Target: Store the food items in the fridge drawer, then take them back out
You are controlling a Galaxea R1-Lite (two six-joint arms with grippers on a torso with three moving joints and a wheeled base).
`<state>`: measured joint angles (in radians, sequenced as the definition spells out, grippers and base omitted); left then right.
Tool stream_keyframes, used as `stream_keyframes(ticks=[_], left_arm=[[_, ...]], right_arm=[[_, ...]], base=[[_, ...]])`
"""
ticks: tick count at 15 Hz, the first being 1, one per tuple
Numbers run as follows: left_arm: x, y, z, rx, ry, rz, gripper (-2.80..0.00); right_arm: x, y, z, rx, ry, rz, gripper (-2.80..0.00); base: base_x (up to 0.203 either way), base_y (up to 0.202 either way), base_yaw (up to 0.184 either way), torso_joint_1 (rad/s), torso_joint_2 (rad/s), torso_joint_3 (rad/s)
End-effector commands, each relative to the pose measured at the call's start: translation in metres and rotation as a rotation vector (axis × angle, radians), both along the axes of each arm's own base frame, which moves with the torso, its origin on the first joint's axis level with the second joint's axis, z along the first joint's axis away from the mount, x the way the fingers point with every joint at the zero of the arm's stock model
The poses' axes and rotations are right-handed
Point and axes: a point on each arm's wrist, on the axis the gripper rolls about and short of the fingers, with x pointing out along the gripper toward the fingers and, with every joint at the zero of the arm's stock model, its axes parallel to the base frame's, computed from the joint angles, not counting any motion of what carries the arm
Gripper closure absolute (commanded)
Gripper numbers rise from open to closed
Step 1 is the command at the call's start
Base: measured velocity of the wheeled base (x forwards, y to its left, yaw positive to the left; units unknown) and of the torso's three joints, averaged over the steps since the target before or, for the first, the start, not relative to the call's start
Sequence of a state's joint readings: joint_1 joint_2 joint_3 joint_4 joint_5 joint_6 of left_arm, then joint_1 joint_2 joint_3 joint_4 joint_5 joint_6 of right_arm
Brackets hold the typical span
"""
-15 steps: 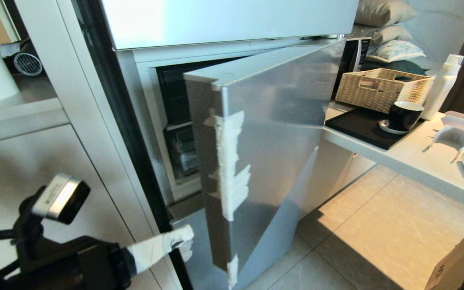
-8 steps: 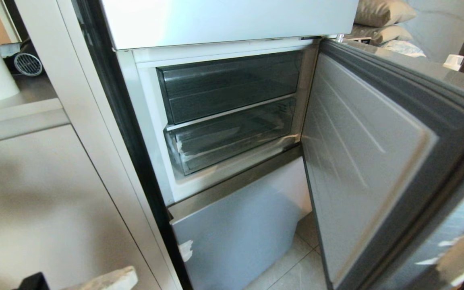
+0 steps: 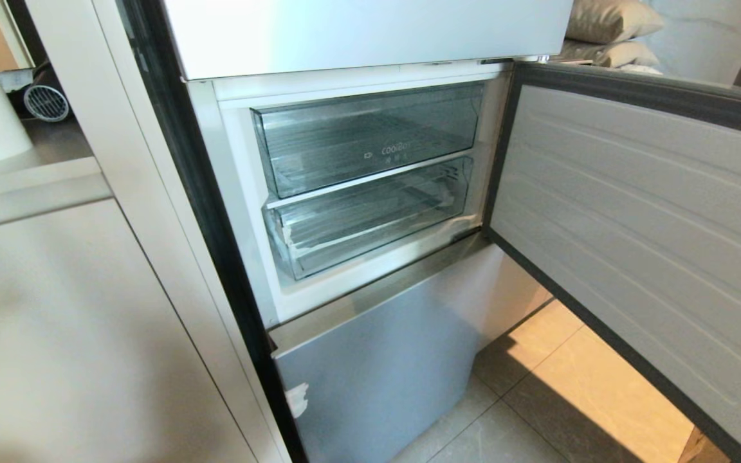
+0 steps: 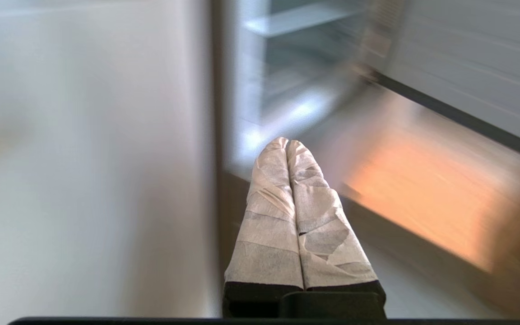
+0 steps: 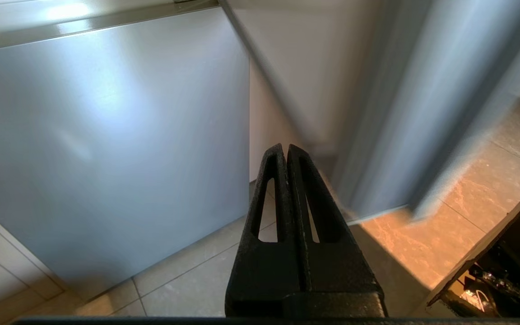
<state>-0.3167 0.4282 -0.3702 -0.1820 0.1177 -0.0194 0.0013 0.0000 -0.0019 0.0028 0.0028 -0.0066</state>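
Head view: fridge door [image 3: 640, 225] wide open, taped lower drawer [image 3: 370, 222] pushed in, no food visible. Left gripper [image 4: 287, 143] and right gripper [image 5: 285, 149] both closed, empty. Judged step: pre-drawer; next, hook the drawer lip and pull.

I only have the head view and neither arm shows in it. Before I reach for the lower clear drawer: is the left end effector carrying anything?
Observer: No. The left end effector is shut and empty, with its tape-wrapped fingers pressed together.
Operator: And the right one?
Observer: The right end effector is shut on nothing too. It hangs low over the floor tiles, in front of the silver lower door.
Operator: Anything close to it down there?
Observer: A cardboard box sits beside it, open, with dark things inside.
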Motion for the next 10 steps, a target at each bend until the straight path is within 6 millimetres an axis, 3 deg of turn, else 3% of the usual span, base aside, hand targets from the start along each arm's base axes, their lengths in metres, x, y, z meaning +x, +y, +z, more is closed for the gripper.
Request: stream_keyframes(ticks=[1, 3, 7, 10], left_arm=[[-0.017, 0.004, 0.001, 0.008, -0.077, 0.177, 0.0], [-0.021, 0.004, -0.009, 0.031, -0.049, 0.284, 0.0], [-0.027, 0.004, -0.096, 0.142, 0.17, 0.328, 0.0], [-0.037, 0.003, -0.116, 0.176, 0.118, 0.317, 0.0]], right_arm=[[0.0, 0.0, 0.0, -0.001, 0.002, 0.001, 0.0], [0.0, 0.0, 0.0, -0.001, 0.002, 0.001, 0.0], [0.0, 0.0, 0.0, 0.001, 0.0, 0.001, 0.0], [0.0, 0.0, 0.0, 0.004, -0.001, 0.001, 0.0]], base=[[0.0, 0.0, 0.0, 0.0, 0.0, 0.0], [0.0, 0.0, 0.0, 0.0, 0.0, 0.0], [0.0, 0.0, 0.0, 0.0, 0.0, 0.0], [0.0, 0.0, 0.0, 0.0, 0.0, 0.0]])
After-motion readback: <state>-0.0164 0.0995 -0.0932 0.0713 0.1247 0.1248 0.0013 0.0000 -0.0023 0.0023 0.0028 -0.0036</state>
